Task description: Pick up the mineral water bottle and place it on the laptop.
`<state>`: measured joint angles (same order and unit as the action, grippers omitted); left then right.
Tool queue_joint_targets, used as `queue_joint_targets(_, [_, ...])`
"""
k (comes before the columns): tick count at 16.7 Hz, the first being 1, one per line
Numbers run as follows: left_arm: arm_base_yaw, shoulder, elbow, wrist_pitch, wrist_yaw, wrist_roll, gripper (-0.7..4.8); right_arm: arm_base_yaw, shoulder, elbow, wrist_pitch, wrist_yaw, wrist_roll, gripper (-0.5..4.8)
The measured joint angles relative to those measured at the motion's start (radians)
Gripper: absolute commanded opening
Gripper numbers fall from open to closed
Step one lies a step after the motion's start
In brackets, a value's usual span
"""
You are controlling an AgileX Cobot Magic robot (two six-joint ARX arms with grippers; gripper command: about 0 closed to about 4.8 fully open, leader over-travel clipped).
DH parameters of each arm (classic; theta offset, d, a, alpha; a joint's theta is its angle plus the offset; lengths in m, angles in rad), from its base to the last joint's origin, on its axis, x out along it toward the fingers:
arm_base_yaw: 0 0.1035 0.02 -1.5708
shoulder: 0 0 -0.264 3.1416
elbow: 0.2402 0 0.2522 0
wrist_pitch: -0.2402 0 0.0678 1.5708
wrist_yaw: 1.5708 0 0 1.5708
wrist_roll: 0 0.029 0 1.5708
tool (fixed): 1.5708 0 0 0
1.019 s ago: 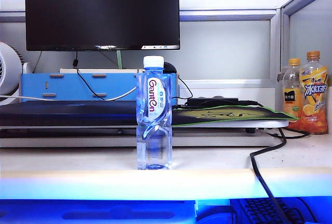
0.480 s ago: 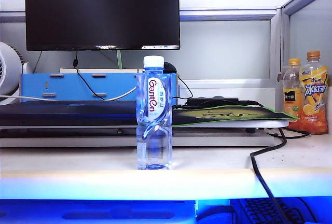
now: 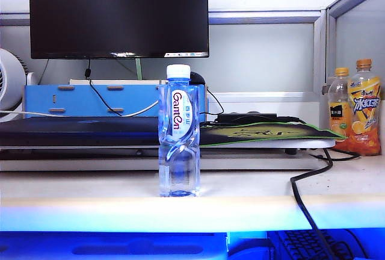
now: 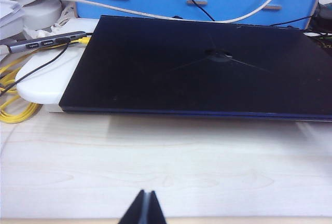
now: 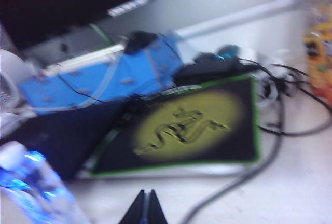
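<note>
Mineral water bottle (image 3: 178, 133): clear, colourless plastic, white cap, white label with dark red lettering. Laptop (image 4: 202, 66): plain navy-black lid. Mouse pad (image 5: 189, 128): black, green edging, yellow patch with a dark snake-like emblem. Organizer (image 3: 90, 99): bright blue. Monitor (image 3: 118, 13): black. Two drink bottles (image 3: 355, 109): orange-yellow, orange caps. Left gripper (image 4: 144, 209) and right gripper (image 5: 143, 208): black fingertips.

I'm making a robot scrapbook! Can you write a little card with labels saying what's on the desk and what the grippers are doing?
bottle: clear plastic mineral water bottle with white cap, upright on the white desk, untouched
laptop: flat dark navy laptop, closed, nothing on it
mouse pad: green-edged patterned mouse pad, beside the laptop
left gripper: shut, empty, in front of laptop
right gripper: shut, empty, near bottle
</note>
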<state>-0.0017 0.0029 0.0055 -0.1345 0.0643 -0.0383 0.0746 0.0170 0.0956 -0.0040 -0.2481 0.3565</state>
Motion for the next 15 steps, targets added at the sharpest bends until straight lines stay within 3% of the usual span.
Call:
queue_joint_targets(5, [0.0,0.0,0.0,0.0,0.0,0.0,-0.02,0.0,0.262,0.191,-0.035,-0.159,0.014,0.0])
queue_joint_targets(9, [0.0,0.0,0.0,0.0,0.0,0.0,-0.02,0.012,0.625,0.368,-0.032,-0.45,-0.032,0.0])
queue_joint_targets(12, [0.0,0.0,0.0,0.0,0.0,0.0,-0.02,0.155,0.859,0.473,-0.03,-0.604,-0.028,0.0])
queue_joint_targets(15, [0.0,0.0,0.0,0.0,0.0,0.0,-0.02,0.36,1.026,0.513,0.013,-0.639,0.049,0.0])
